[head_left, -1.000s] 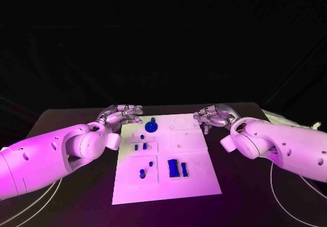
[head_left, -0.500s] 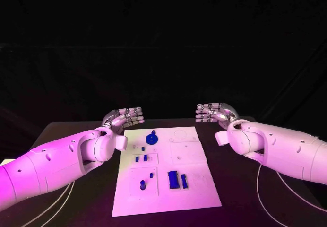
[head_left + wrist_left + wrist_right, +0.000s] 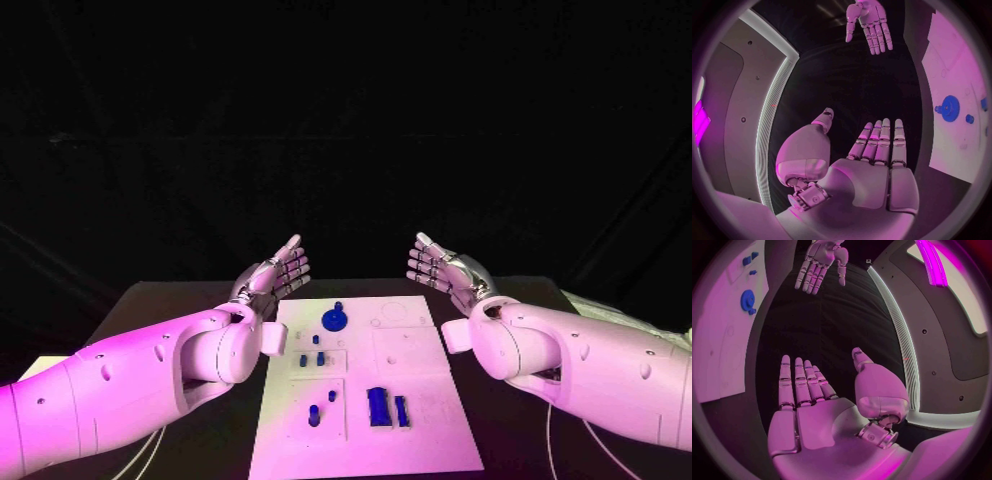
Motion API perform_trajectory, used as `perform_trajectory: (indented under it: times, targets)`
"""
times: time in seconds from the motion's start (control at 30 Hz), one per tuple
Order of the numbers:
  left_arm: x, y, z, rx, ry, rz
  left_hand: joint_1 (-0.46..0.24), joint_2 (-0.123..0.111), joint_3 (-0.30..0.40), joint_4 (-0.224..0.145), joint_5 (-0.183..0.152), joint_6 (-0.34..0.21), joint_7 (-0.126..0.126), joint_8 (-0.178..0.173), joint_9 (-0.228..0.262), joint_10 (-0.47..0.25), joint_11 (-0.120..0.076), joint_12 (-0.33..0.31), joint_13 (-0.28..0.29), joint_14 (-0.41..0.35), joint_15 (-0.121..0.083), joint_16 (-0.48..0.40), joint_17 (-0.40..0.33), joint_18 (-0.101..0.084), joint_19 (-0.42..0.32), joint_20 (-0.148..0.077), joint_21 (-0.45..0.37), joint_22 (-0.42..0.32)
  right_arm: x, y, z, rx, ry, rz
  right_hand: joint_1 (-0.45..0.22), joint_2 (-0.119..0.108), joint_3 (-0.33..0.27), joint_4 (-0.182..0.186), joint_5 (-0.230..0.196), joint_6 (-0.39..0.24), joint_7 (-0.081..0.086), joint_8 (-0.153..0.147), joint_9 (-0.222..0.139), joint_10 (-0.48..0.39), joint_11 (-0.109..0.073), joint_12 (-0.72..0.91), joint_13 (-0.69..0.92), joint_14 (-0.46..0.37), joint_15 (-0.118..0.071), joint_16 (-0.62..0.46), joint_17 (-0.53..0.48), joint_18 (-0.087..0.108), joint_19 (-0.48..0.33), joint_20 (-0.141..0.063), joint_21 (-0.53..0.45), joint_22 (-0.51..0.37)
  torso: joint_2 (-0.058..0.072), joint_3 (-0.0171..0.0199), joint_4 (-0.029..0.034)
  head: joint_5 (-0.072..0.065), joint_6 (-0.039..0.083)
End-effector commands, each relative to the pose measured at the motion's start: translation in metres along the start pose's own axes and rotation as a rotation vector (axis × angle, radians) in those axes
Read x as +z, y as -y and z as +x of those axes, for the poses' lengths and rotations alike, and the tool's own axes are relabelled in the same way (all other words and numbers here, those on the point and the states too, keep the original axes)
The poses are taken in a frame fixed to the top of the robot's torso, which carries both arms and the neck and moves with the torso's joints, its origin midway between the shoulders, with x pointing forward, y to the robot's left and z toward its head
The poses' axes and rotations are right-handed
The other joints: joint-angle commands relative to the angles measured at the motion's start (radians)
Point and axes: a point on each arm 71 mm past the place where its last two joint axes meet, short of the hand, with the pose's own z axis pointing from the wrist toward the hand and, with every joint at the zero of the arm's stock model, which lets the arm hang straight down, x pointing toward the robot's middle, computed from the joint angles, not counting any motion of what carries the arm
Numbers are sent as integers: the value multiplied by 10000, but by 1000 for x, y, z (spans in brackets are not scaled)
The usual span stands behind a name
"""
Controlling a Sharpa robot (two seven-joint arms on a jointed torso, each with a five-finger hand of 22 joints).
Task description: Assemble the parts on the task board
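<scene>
The left hand is raised with its fingers stretched straight and side by side, thumb out to one side, released and holding nothing; the right hand mirrors it, its fingers likewise extended and empty. The two hands stand apart, palms turned towards each other, above the far end of the task board, touching nothing. Below and between the fingers lies this white plate, flat on the black surface. Nearest the fingertips, at the board's far end, sits a round blue gear-like part. Further from the fingers, a few small blue pegs stand along the board's left half, and two taller blue blocks stand side by side towards its near end. The left wrist view shows the gear part beside the left hand, on the board's edge area, well clear of the fingers
</scene>
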Motion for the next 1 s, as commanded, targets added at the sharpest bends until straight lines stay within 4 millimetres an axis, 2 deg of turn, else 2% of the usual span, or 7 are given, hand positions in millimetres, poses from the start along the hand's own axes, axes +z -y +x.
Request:
perform_trajectory:
  times: [0.03,0.07,0.1,0.13,0.17,0.2,1.0]
  targets:
    - [-11,3,1,877,1228,843,-2163,53,-605,-20,-189,-1515,-329,-109,-46,-1526,-682,-946,-43,-1553,-288,-378,-594,-327,-1429,-379,-116,-747,-11,-2,4,-12,1401,-538,-2039,9,-421,-17,-388,-1416,-989,-72,-429,-1559,-379,-367,-946,-1702,-131,-122,-332,-344,-1591,-328,-405,-61,-80,39,33,16,43]
    - [-14,3,3,943,1325,897,-2287,53,-639,-20,-189,-1604,-1039,-109,-46,-1615,-682,-946,-43,-1642,-288,-393,-594,-328,-1508,-404,-116,-790,-13,-2,7,20,1474,-557,-2217,9,-458,-17,-420,-1542,-989,-72,-429,-1696,-379,-367,-946,-1854,-131,-122,-359,-345,-1731,-359,-443,-61,-80,39,33,16,43]
    - [-17,3,5,1003,1412,947,-2473,53,-695,-20,-189,-1735,-1039,-109,-46,-1746,-682,-946,-43,-1774,-288,-436,-594,-328,-1635,-436,-116,-854,-16,-2,10,48,1538,-572,-2397,9,-476,-17,-456,-1665,-989,-72,-429,-1836,-379,-367,-946,-2000,-131,-122,-1071,-358,-1871,-1062,-474,-61,-80,39,33,16,43]
    - [-20,2,6,1081,1522,1011,-2749,53,-773,-20,-189,-1928,-1039,-109,-46,-1940,-682,-946,-43,-1974,-288,-474,-594,-352,-1815,-488,-116,-950,-19,-2,14,80,1617,-589,-2667,9,-540,-17,-509,-1841,-989,-72,-429,-2047,-379,-367,-946,-2230,-131,-122,-1071,-1150,-2079,-1062,-526,-61,-80,39,33,16,43]
    - [-22,2,7,1125,1585,1048,-2906,53,-813,-20,-189,-2036,-1039,-109,-46,-2050,-682,-946,-43,-2090,-288,-1200,-594,-1092,-1918,-1200,-116,-1004,-21,-2,16,97,1660,-598,-2820,9,-572,-17,-537,-1950,-989,-72,-429,-2166,-379,-367,-946,-2355,-131,-122,-1071,-1150,-2202,-1062,-557,-61,-80,39,33,16,43]
    - [-24,2,8,1164,1640,1080,-3011,53,-846,-20,-189,-2109,-1039,-109,-46,-2128,-682,-946,-43,-2159,-288,-1200,-594,-1092,-1989,-1200,-116,-1041,-22,-2,17,110,1697,-605,-2922,9,-597,-17,-1253,-2023,-989,-72,-429,-2246,-379,-367,-946,-2442,-131,-122,-1071,-1150,-2278,-1062,-581,-61,-80,39,33,16,43]
    - [-29,2,11,1272,1789,1170,-5347,53,-1900,-20,-189,-3742,-1039,-109,-46,-3780,-682,-946,-43,-3850,-288,-1200,-594,-1092,-3524,-1200,-116,-2341,-25,-2,21,135,1768,-616,-5194,9,-1350,-17,-1253,-3609,-989,-72,-429,-3978,-379,-367,-946,-4340,-131,-122,-1071,-1150,-4056,-1062,-1301,-61,-80,39,33,16,43]
